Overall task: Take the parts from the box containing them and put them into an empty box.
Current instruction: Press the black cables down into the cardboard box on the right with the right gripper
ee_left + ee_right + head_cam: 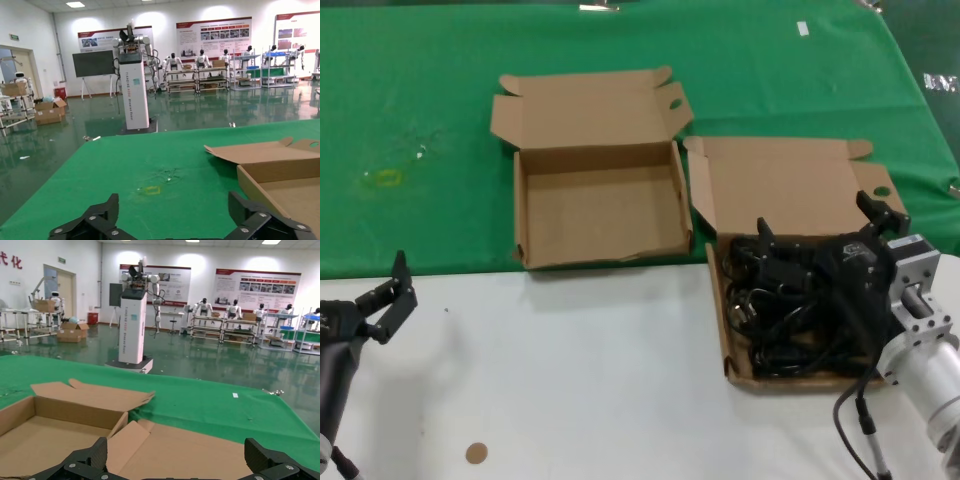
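Note:
The empty box lies open on the green cloth with its lid folded back and an oval hole in the lid's corner tab. It also shows in the left wrist view and the right wrist view. The box containing the parts stands to its right, filled with tangled black parts. Its lid shows in the right wrist view. My right gripper hovers open over this box, holding nothing. My left gripper is open and empty at the near left over the white table.
A green cloth covers the far half of the table and a white surface the near half. A small brown disc lies near the front edge. A yellowish mark is on the cloth at the left.

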Motion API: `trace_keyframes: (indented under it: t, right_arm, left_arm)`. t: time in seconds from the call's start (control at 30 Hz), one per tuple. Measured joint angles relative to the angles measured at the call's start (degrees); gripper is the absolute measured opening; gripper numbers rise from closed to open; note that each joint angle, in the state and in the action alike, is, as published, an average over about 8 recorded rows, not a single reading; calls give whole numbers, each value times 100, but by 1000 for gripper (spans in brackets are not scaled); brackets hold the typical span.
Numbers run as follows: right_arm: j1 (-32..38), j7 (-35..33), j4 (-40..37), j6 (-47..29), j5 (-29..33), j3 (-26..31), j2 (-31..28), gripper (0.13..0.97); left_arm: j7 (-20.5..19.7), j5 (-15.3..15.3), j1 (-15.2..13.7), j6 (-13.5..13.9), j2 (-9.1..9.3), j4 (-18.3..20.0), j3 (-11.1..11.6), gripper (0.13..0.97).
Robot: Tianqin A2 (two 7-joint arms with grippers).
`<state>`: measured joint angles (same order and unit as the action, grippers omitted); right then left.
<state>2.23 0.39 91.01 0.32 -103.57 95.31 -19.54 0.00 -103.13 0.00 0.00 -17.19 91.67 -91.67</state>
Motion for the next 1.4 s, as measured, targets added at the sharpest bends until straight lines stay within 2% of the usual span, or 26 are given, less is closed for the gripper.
trace_keyframes:
  t: [0.07, 0.2, 0.4, 0.57, 0.77, 1.07, 1.2, 1.4]
  right_arm:
    - [34, 30, 23, 91, -123, 160, -170, 966]
    - [153, 80, 88, 291, -492, 592, -664, 966]
    - [486, 183, 214, 412, -1071, 1336, -1632, 966]
    - [926, 466, 249, 16, -1235, 1873, -2514, 966]
    - [1444, 622, 73, -1197, -995, 2044, -3285, 966]
    - [2258, -66, -508, -3451, -565, 1959, -3811, 966]
    - [2732, -478, -824, -4405, -262, 2007, -3902, 966]
    - [3352, -1004, -1216, -5536, 240, 2097, -3894, 966]
  left_arm:
    - [0, 0, 0, 0, 0, 0, 0, 778]
    - [0, 0, 0, 0, 0, 0, 0, 778]
    - [0, 0, 0, 0, 0, 0, 0, 627]
    - [0, 0, 0, 0, 0, 0, 0, 524]
    - [0, 0, 0, 0, 0, 0, 0, 366]
    - [0, 0, 0, 0, 0, 0, 0, 226]
    - [0, 0, 0, 0, 0, 0, 0, 226]
    - [0, 0, 0, 0, 0, 0, 0, 176]
